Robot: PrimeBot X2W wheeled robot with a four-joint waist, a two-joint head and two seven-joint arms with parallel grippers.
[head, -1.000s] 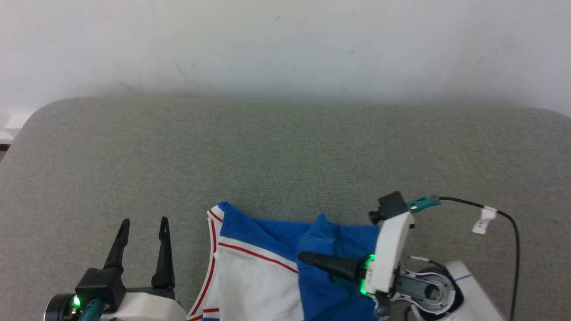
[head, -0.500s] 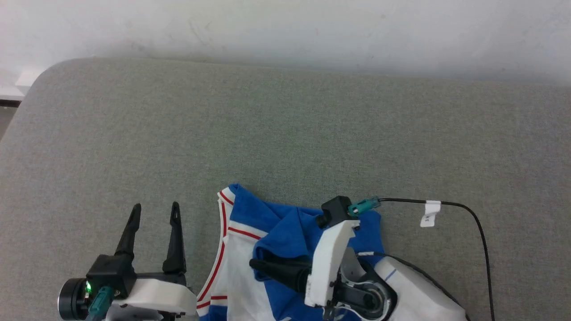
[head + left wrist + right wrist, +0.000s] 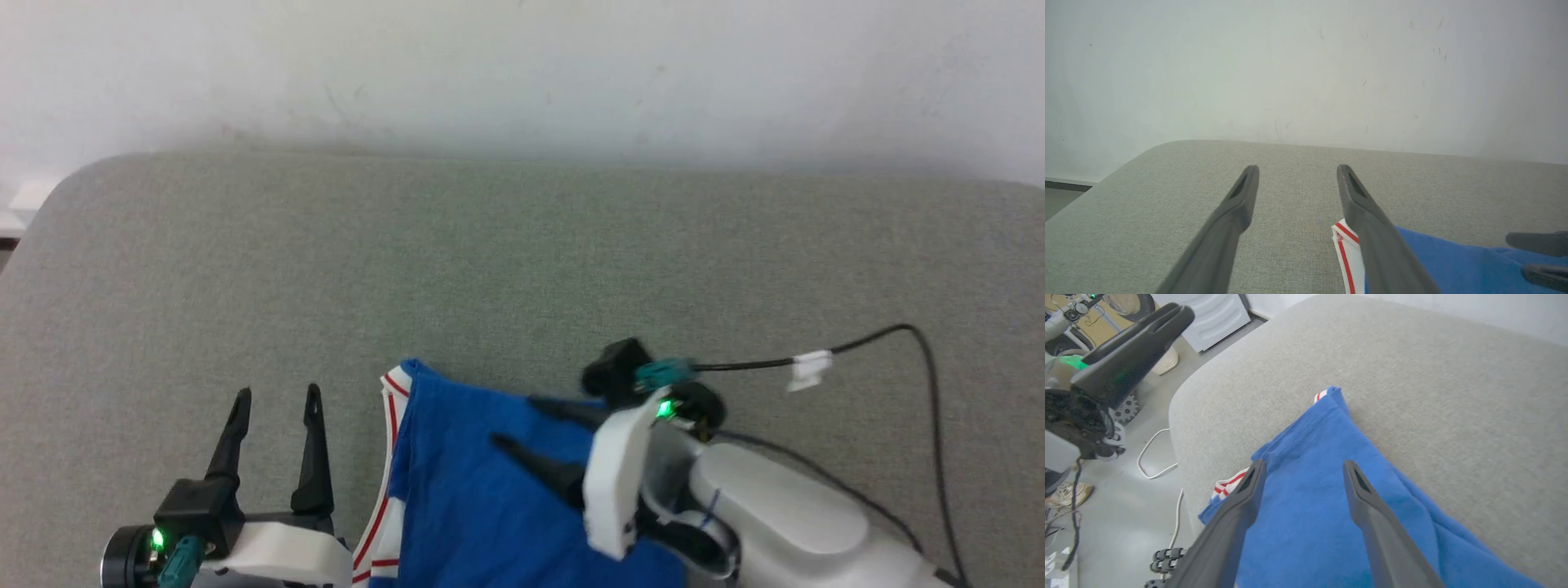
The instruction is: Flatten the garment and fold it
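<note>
The garment (image 3: 490, 506) lies at the near edge of the grey padded surface (image 3: 522, 245). Above that edge the right gripper (image 3: 513, 420) is spread wide and empty; the left gripper (image 3: 277, 392) too, further left.

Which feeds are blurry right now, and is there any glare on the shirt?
Head view: right gripper smeared, garment soft. Left wrist view: left gripper crisp, light even. Right wrist view: garment slightly soft, no glare; the other arm's gripper blurred at upper left.
</note>
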